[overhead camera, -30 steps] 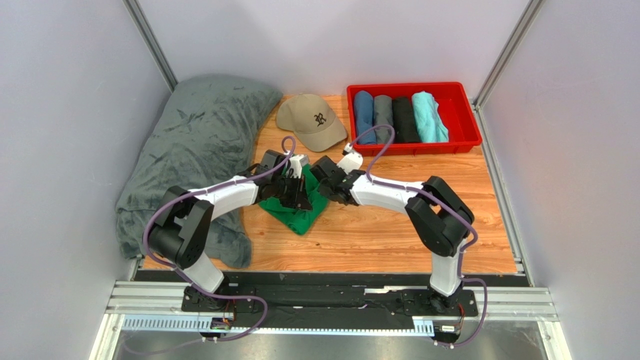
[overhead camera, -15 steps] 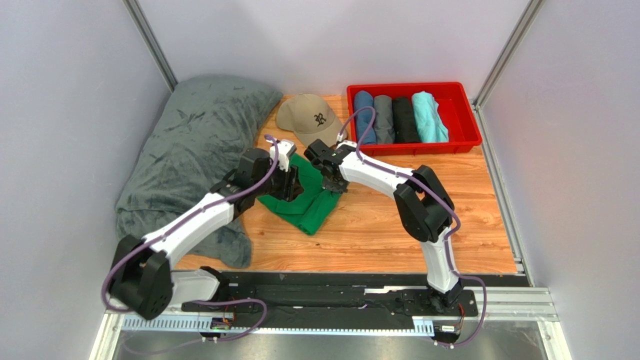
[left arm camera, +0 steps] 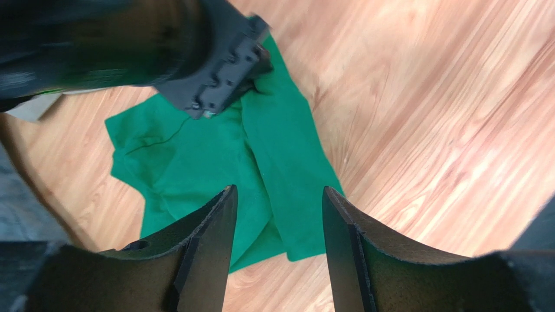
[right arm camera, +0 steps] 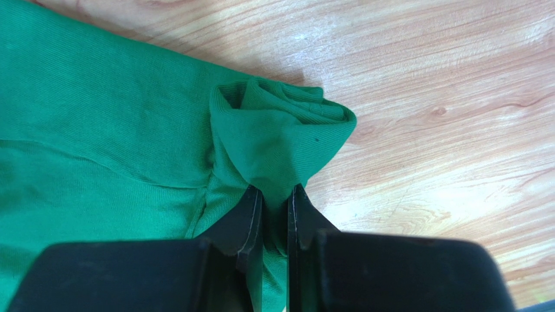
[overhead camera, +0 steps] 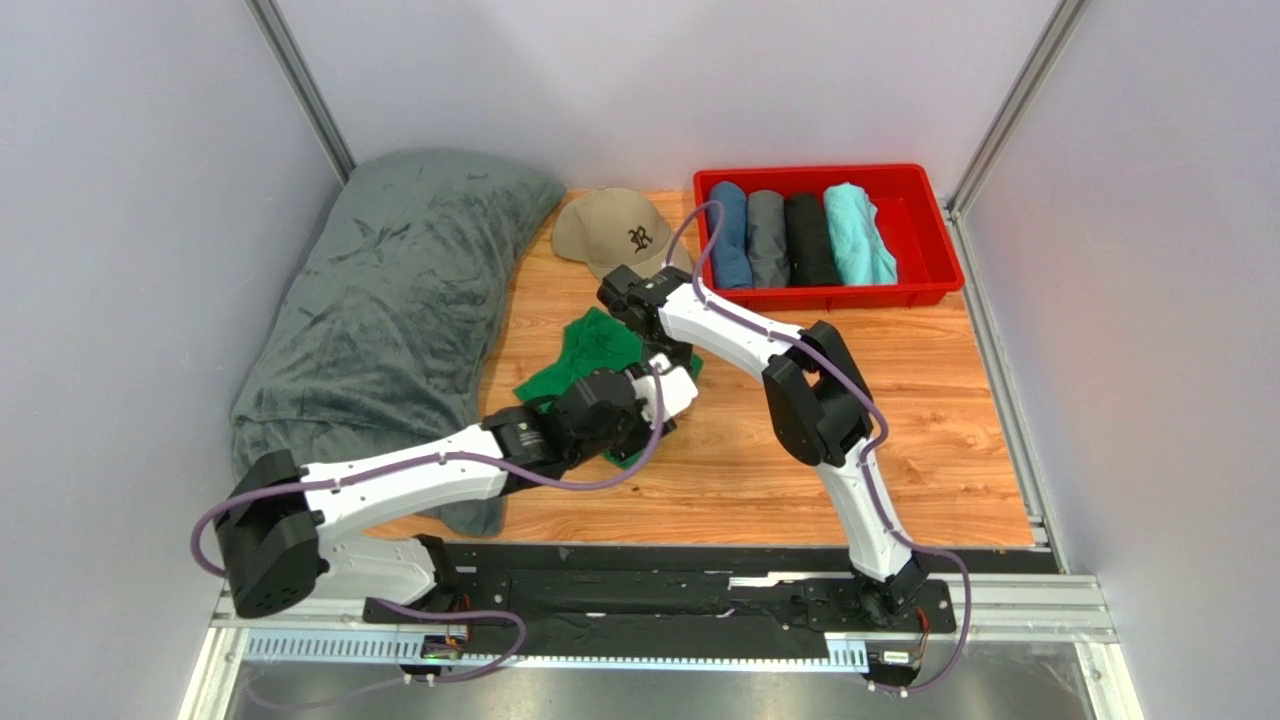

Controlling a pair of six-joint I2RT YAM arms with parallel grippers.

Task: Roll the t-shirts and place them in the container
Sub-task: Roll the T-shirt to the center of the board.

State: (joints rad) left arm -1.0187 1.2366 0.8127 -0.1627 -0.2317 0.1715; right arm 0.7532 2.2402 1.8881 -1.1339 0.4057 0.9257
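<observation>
Four rolled shirts sit side by side in the red bin [overhead camera: 842, 296]: blue [overhead camera: 729, 233], grey [overhead camera: 768, 236], black [overhead camera: 813, 237], turquoise [overhead camera: 858, 233]. One to go: the green t-shirt [overhead camera: 583, 354] lies loosely folded and wrinkled on the bench [overhead camera: 902, 450], between the dark-grey blanket [overhead camera: 391, 285] and the bin, near the tan cap [overhead camera: 624, 233]. No proper roll is visible on it, only a small bunched fold at one edge. Right jaws are almost pressed together, pinching that fold. Left jaws are spread above the shirt's near end, holding nothing. Judgement: the task is mostly done. Remaining: flatten the green t-shirt, roll it, then probably bin it beside the turquoise one.
</observation>
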